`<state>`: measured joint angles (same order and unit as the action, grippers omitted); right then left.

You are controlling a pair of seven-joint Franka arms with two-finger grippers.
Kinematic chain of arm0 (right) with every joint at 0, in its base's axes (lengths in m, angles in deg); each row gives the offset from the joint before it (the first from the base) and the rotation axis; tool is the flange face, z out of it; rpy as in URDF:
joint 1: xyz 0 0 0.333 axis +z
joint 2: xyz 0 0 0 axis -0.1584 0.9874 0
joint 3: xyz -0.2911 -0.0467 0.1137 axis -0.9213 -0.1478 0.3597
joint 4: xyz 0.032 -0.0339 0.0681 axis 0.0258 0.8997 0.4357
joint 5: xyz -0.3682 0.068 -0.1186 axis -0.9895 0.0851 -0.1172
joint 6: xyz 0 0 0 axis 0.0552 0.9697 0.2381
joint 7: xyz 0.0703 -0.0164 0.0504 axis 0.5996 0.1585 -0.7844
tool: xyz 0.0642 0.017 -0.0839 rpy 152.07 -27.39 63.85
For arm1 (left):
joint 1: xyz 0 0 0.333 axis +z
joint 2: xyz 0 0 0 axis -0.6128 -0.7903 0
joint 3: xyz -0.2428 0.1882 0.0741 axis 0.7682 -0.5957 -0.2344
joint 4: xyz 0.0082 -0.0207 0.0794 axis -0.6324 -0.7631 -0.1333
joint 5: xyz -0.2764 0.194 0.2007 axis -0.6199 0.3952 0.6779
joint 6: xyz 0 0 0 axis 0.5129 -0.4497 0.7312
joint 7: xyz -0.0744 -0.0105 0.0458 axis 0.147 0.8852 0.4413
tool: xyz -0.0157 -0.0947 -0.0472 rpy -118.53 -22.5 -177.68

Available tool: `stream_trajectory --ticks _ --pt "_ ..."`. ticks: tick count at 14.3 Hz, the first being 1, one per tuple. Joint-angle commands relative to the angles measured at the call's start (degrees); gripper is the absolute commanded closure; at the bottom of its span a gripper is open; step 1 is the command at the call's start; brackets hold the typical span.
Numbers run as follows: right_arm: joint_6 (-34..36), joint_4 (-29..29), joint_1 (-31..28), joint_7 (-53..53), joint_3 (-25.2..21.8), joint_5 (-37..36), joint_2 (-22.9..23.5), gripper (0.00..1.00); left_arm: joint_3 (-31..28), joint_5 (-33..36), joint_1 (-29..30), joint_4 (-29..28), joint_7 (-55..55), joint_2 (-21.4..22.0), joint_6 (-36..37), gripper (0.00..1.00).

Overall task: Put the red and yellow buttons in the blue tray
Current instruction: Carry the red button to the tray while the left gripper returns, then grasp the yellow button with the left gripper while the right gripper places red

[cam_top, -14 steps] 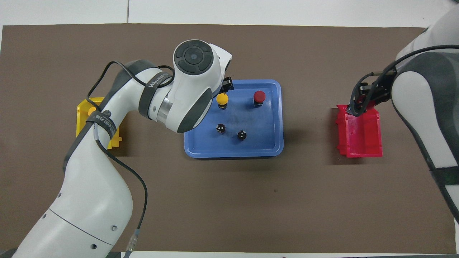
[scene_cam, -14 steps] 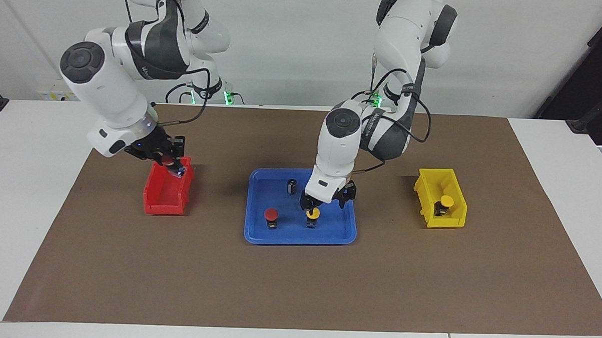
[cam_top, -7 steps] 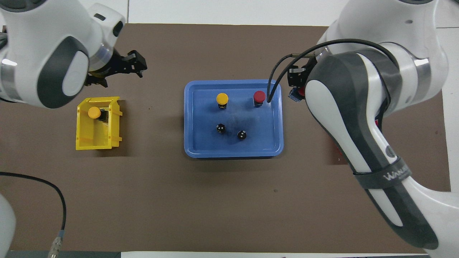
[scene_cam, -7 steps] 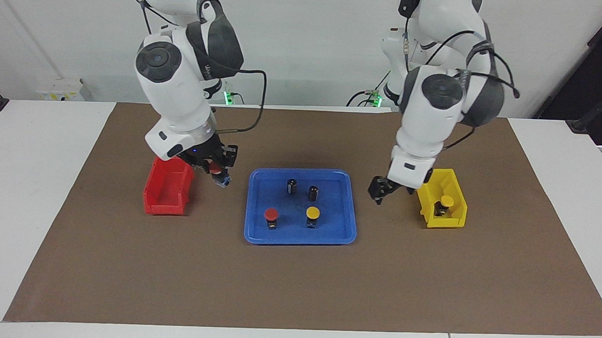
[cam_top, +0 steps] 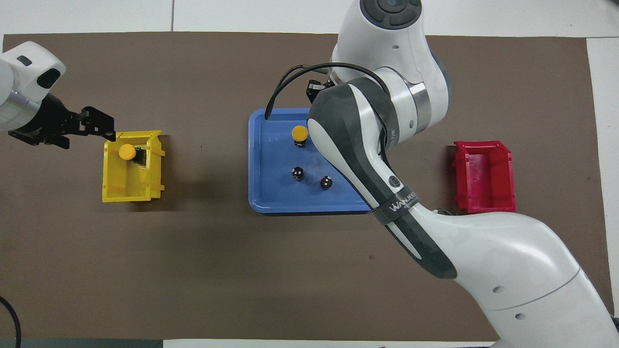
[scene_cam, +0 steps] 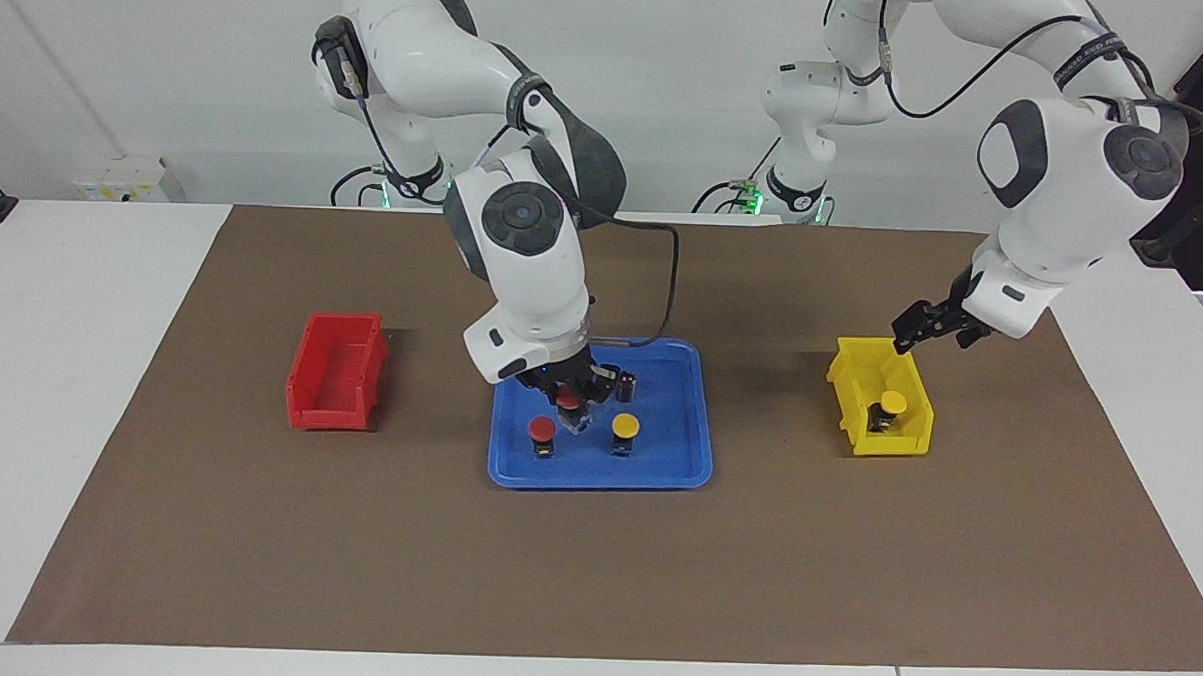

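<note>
Over the blue tray (scene_cam: 669, 462): the right gripper (scene_cam: 571, 409) has come from the red bin (scene_cam: 336, 384), pinching a red button (scene_cam: 568, 403).
Tray: a red button (scene_cam: 541, 430) and a yellow button (scene_cam: 624, 424) stand inside.
Yellow bin (scene_cam: 881, 410): the left gripper (scene_cam: 913, 329) has moved above it, fingers wide, empty.
Last yellow button (scene_cam: 892, 401): waiting in that bin.

Glossy plastic blue tray (scene_cam: 698, 451), matt brown mat (scene_cam: 593, 578)

right end effector (scene_cam: 571, 409) hidden overhead by its arm, held button's base unclear
</note>
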<state>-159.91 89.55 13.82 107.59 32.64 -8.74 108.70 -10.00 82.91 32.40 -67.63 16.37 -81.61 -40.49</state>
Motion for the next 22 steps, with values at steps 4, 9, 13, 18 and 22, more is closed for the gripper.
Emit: stream_trajectory --ticks 4,9,13,18,22 --pt "-2.8 1.2 -0.3 2.1 0.2 0.4 1.0 0.98 1.2 -0.6 -0.9 -6.5 0.7 11.2 6.4 0.00" --pt "-6.3 6.8 -0.3 2.3 0.2 0.9 0.3 0.98 2.3 -0.9 -1.3 -4.7 1.0 14.9 7.8 0.00" --pt "-8.1 10.6 -0.3 4.0 0.3 1.1 -0.4 0.97 2.3 -0.9 -1.2 -7.2 0.9 15.9 2.3 0.00" --pt "-9.9 13.9 -0.1 4.0 0.3 1.1 -1.6 0.95 2.3 -1.0 -1.2 -17.0 0.9 10.6 -18.7 0.00" --pt "-11.6 14.8 0.0 4.1 0.3 1.1 -1.8 0.78 2.2 -0.9 -0.5 -18.0 0.2 1.4 -28.6 0.00"
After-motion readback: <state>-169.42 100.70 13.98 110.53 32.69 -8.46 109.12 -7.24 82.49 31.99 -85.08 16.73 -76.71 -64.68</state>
